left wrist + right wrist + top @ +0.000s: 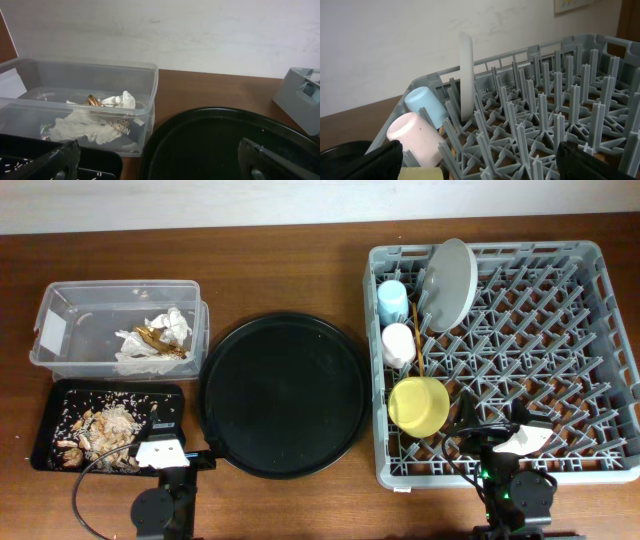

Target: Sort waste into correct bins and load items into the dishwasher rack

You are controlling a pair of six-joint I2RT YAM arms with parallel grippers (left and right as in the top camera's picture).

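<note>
Worktop (300, 270): brown wood, carrying the bins on the left, a large round black tray (285, 395) in the middle and the dishwasher rack (560, 330) on the right.
Clear box (60, 310): held crumpled white tissues (140, 360) and a gold foil wrapper (152, 337).
Shallow black tray (170, 395): just in front of the clear box, with beige food scraps (105, 425) scattered inside.
Rack's left side: grey plate (450, 285) on edge; blue cup (392, 300), pink cup (398, 345) and yellow bowl (418, 404) in a row, chopsticks (419, 350) beside them.
Left claw (159, 150): released, fingers wide apart, grasping nothing, near the shallow tray's corner.
Right claw (479, 150): released, empty, at the rack's near edge.
</note>
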